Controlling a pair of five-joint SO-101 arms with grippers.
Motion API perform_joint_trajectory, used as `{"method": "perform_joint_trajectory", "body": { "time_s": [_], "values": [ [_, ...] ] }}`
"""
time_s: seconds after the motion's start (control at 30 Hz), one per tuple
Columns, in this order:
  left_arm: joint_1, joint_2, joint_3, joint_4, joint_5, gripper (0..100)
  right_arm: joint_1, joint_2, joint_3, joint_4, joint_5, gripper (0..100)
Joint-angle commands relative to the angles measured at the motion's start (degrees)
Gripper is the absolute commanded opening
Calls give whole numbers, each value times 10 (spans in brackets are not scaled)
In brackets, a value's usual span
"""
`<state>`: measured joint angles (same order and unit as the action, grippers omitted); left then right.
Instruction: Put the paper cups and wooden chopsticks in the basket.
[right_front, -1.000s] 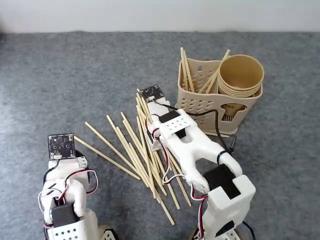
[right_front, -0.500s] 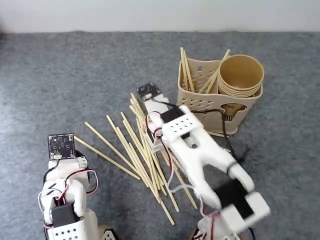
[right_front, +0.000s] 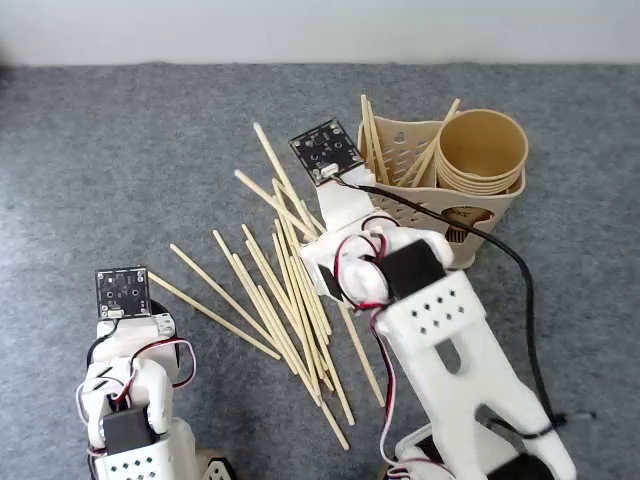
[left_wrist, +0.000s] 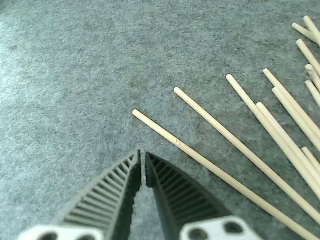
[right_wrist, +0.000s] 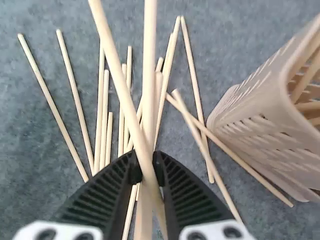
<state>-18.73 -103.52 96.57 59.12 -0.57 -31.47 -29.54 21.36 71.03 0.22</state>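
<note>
Since a second ago, the right arm has swung up and toward the basket, lifting two chopsticks off the pile; their free ends now fan out over the grey mat (right_front: 100, 150). The left arm has not moved.

At the left, the left gripper (left_wrist: 142, 155) sits low over the mat with its fingers pressed together on nothing, just short of the tip of the nearest loose chopstick (left_wrist: 200, 155). To its right, the remaining loose chopsticks (right_front: 262, 300) lie in a slanting, overlapping heap.

Next comes the right gripper (right_wrist: 145, 160), clamped on the lifted pair (right_wrist: 120, 85), which cross at the jaws and splay apart beyond them. These sticks look light, stiff and smooth, so they will likely pivot or slide in a pinch. A hold nearer the middle should stop the long ends swinging, and they will need tipping upright to drop in.

Furthest right, the basket (right_front: 400, 205) stands upright. It already holds several chopsticks, with the stacked paper cups (right_front: 485, 150) on its right side.
</note>
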Motion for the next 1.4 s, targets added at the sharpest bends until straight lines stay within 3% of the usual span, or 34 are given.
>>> {"method": "perform_joint_trajectory", "body": {
  "time_s": [0.0, 0.33, 0.53, 0.83, 1.37],
  "values": [
    [1, -7, -2, -11, -7, 15, -5, -49, -17, -4, 6, 8],
    [1, -7, -2, -11, -7, 15, 1, -119, -16, -152, 9, 8],
    [1, -7, -2, -11, -7, 15, 65, -133, -18, -279, 11, 8],
    [1, -7, -2, -11, -7, 15, 152, -124, -79, -392, 10, 8],
    [1, -7, -2, -11, -7, 15, 230, 42, -78, -605, 7, 8]
  ]
}}
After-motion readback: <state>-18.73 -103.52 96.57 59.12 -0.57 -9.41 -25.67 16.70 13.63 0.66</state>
